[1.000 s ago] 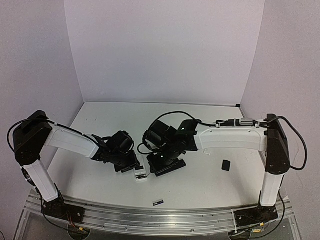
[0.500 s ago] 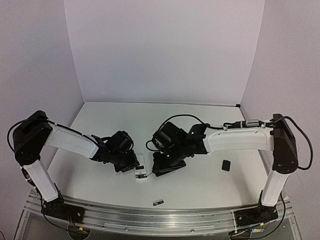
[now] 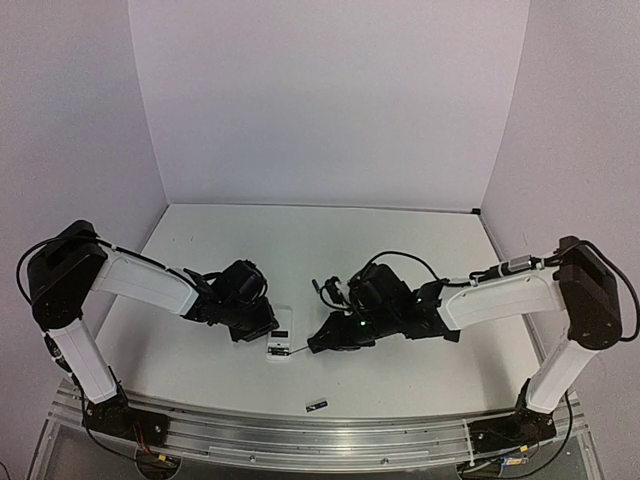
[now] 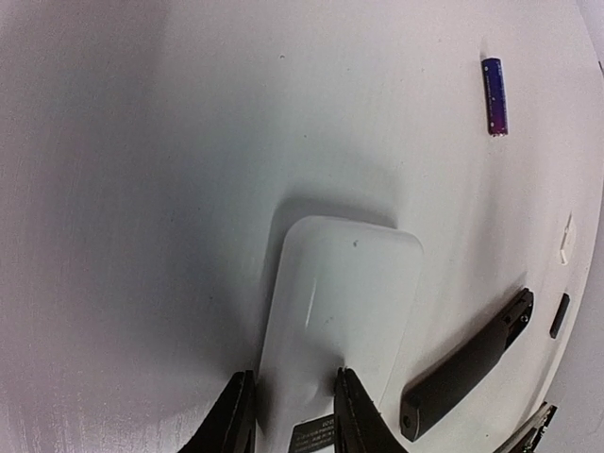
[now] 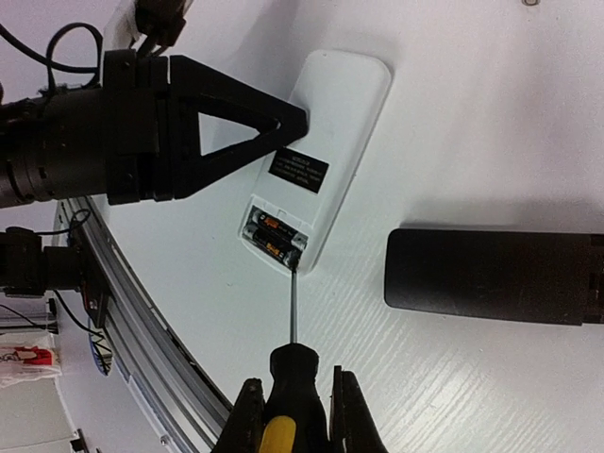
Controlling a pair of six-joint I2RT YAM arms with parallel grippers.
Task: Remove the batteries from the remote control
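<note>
Screwdriver [image 5: 288, 373] handle cut off below; batteries [image 5: 275, 236], seemingly two, half-hidden.

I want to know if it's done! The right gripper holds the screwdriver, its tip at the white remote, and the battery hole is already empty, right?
No, the hole is not empty. The right wrist view shows two batteries lying in the white remote. The rest is true: the right gripper holds the screwdriver, tip at that remote.
</note>
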